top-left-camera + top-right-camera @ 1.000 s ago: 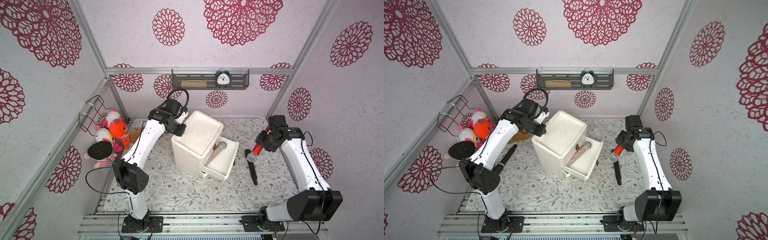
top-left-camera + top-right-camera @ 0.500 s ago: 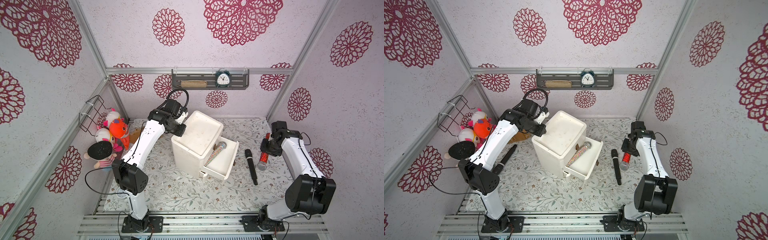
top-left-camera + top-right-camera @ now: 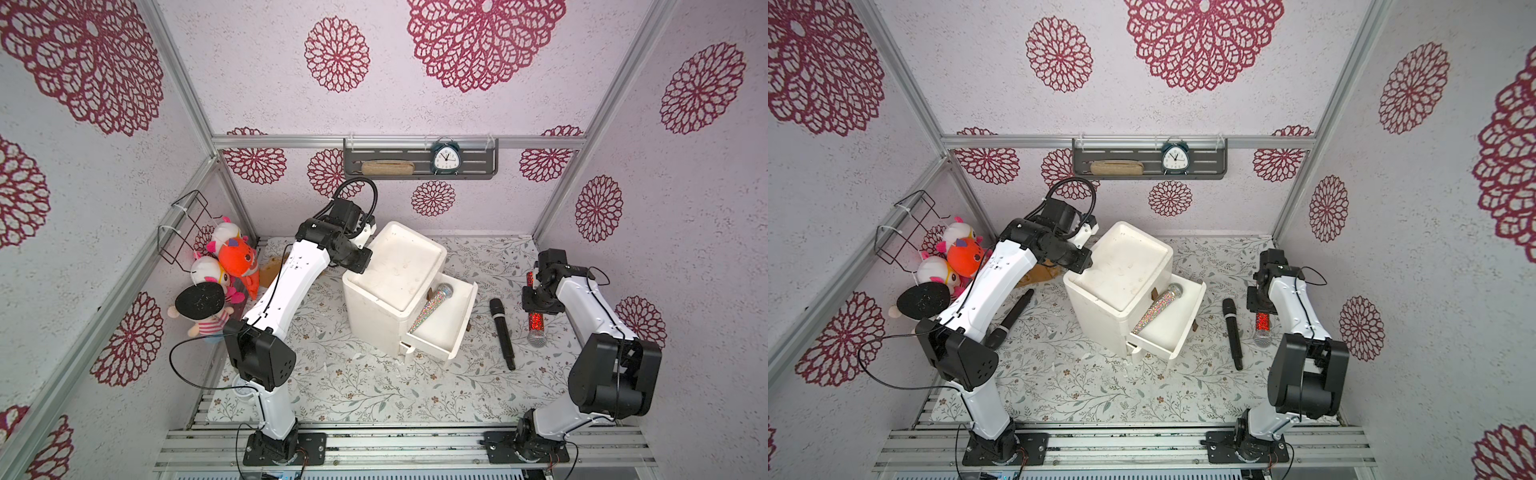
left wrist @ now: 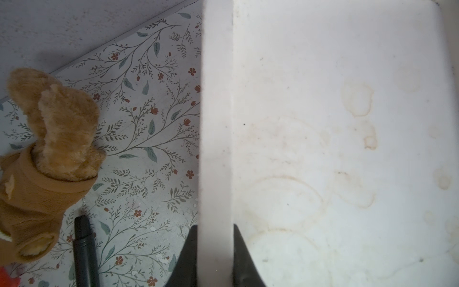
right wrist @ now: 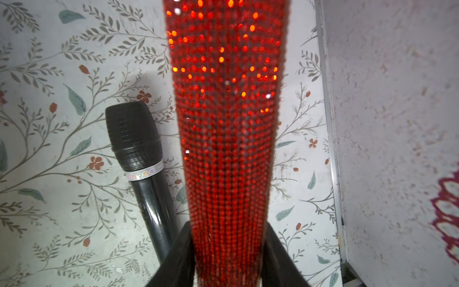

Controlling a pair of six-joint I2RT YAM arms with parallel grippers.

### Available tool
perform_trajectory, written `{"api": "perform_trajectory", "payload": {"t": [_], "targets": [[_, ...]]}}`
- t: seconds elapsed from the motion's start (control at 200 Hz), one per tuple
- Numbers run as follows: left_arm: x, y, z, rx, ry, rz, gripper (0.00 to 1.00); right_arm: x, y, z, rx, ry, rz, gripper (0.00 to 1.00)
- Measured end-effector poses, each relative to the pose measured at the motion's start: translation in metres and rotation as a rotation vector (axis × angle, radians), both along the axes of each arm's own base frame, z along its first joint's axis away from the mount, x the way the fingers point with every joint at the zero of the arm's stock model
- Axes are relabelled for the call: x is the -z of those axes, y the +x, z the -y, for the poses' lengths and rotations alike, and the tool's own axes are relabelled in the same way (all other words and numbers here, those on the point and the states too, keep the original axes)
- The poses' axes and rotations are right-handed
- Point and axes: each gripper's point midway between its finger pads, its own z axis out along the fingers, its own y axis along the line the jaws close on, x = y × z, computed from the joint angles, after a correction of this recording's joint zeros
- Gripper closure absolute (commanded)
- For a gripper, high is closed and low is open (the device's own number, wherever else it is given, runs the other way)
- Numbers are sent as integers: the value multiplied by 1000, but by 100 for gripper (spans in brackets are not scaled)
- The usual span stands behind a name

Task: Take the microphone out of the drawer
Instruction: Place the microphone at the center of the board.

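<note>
Starting far left, we've got a pile of plush toys (image 3: pixel 232 257) against the side wall, and a black mic (image 3: pixel 1016 312) lying flat on the mat (image 3: pixel 332 386) just beside them, under the left arm. Next over, the left gripper (image 4: pixel 215 233) is clamped tight on the raised rim of the white cabinet (image 3: pixel 399 266), one finger outside the rim and one inside, at the corner nearest the toys. The cabinet's drawer (image 3: pixel 465 316) is pulled out twd the right, and a silver mic (image 3: pixel 430 307) is lying diagonally in it, round head up by the cabinet body, thin end down at the front corner. Just right of the drawer, but not touching it, the other black mic (image 3: pixel 503 332) lies on the mat w/ its head pointing to the back wall. Right beside that one, the right gripper (image 5: pixel 228 238) is closed around the red mic (image 3: pixel 536 322), gripping the sparkly handle partway along. So the red mic is out of the drawer, btw the other black mic and the right wall (image 5: pixel 397 124), silver head pointing to the front. Its head sits low over the mat, tho we can't tell if it's touching down.
</note>
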Motion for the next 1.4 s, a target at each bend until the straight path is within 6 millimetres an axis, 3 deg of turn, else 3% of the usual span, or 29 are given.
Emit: {"api": "perform_trajectory", "payload": {"t": [0.21, 0.545, 1.181, 1.396], "targets": [[0, 0, 0, -1, -1, 6, 100, 5, 7, 7, -16, -35, 28, 100], [0, 0, 0, -1, -2, 11, 100, 47, 8, 9, -71, -48, -54, 100], [0, 0, 0, -1, -3, 12, 100, 93, 2, 1, -148, -41, -150, 100], [0, 0, 0, -1, -3, 12, 100, 100, 3, -2, -166, -44, -169, 89]]}}
